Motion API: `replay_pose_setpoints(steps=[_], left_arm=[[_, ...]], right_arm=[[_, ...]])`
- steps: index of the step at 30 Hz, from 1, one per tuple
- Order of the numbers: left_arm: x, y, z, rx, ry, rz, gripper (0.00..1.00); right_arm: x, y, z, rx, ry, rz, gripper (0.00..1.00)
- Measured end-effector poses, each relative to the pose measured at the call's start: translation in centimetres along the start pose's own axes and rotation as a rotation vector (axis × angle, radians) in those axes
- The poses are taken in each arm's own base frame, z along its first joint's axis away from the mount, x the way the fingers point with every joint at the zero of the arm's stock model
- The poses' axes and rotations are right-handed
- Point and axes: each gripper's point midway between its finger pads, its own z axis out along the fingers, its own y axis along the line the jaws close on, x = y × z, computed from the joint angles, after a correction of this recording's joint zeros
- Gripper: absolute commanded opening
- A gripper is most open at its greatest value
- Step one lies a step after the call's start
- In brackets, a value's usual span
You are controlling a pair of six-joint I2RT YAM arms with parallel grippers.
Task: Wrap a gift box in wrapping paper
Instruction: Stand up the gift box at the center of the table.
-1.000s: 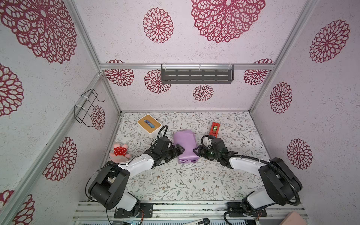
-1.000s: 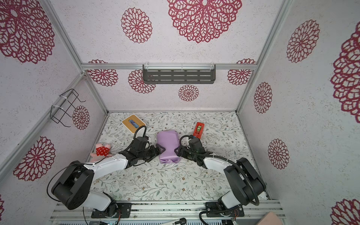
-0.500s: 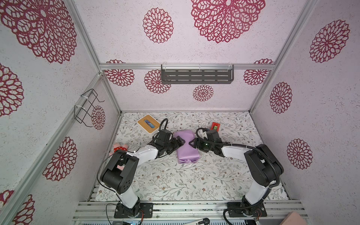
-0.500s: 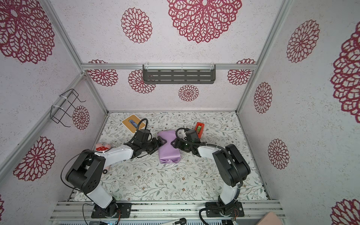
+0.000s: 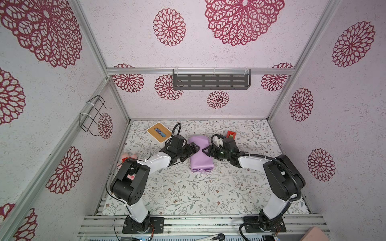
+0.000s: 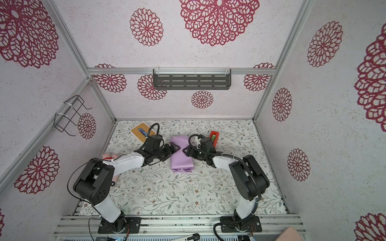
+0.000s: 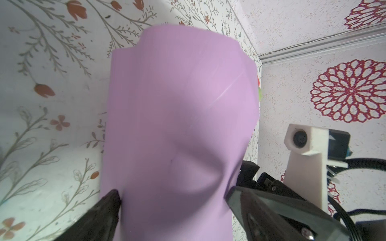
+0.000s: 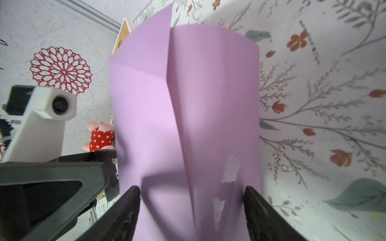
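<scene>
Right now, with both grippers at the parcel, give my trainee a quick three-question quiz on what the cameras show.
1. True or false: some bare navy gift box shows through the lilac wrapping paper.
2. The fingers of the left gripper and of the right gripper stand: A) both on one side of the paper, B) either side of it, C) well clear of it.
3. Which wrist view shows the paper's overlapping seam and pale tape-like patches?
Key: 1 false, only lilac shows. 2 B. 3 the right wrist view.
</scene>
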Motion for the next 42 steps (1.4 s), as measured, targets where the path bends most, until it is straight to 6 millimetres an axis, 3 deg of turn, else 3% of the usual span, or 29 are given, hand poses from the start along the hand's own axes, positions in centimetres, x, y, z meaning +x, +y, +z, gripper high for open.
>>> replay_pose_setpoints(steps=[11, 24, 33, 42], left_arm=[[-1.0, -1.7, -1.4, 0.027, -0.036, 0.051, 0.92], [-2.0, -4.1, -3.3, 0.089, -0.087, 0.106, 0.93], [-0.1, -2.4, -3.5, 0.063, -0.075, 0.124, 0.93], [1.2, -2.3, -4.2, 0.096, -0.094, 0.152, 0.92]], right_arm=[[-2.1, 3.2, -2.5, -0.103, -0.121, -0.067, 0.80], [-1.8, 3.1, -2.7, -0.126, -0.154, -0.088, 0.81], [-0.5, 4.3, -4.0, -0.166, -0.184, -0.154, 0.81], [1.1, 4.7, -5.3, -0.211, -0.223, -0.213, 0.82]])
